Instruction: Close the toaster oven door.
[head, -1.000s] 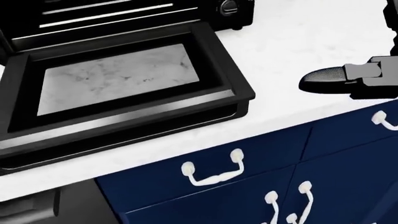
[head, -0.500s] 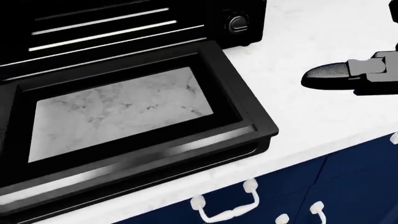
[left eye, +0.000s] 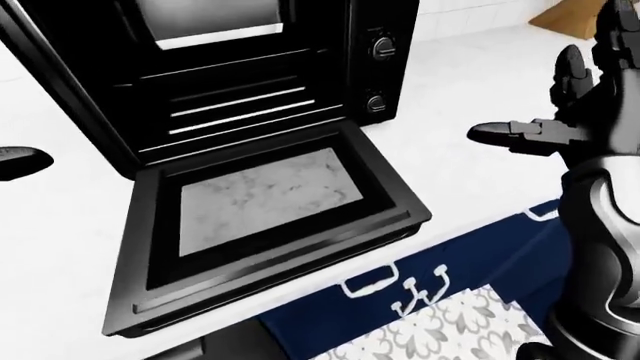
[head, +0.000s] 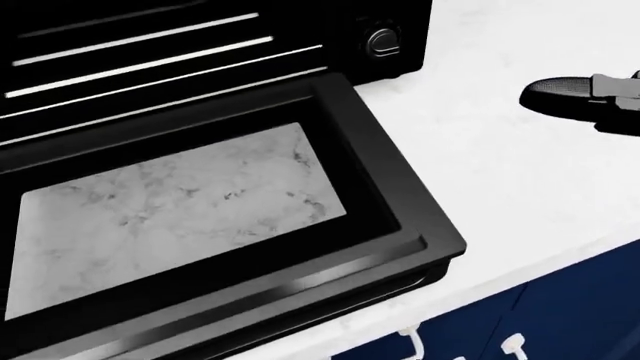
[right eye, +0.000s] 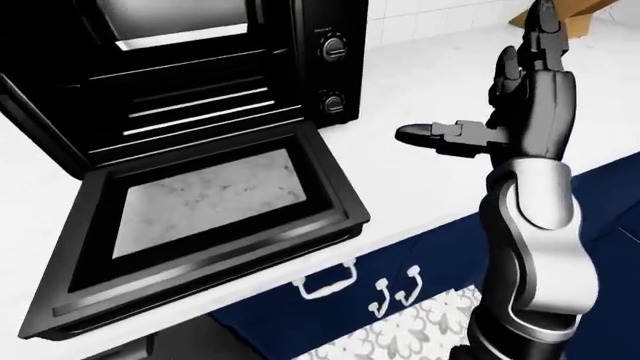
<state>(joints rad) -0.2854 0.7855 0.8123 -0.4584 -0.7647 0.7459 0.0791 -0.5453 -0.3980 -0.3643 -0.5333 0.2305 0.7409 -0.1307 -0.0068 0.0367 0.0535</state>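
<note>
The black toaster oven (left eye: 250, 67) stands on the white counter (left eye: 480, 180) at the upper left of the left-eye view. Its door (left eye: 290, 251) is fully open and lies flat toward me, the counter showing through its glass; it fills the head view (head: 385, 180). Wire racks show inside. My right hand (right eye: 485, 90) is open, fingers up and thumb (head: 565, 94) pointing left. It hovers over the counter to the right of the door, apart from it. Only a dark tip of my left hand (left eye: 20, 161) shows at the left edge.
Two knobs (left eye: 383, 47) (left eye: 377, 101) sit on the oven's right panel. Navy drawers with white handles (left eye: 370, 281) run below the counter edge. A patterned floor (left eye: 440, 330) lies beneath. A wooden object (left eye: 570, 19) sits at the top right.
The head view has shifted: the door looms larger and lower, and the drawers slide off the bottom. My right hand sits higher and further right in the view. The door stays open.
</note>
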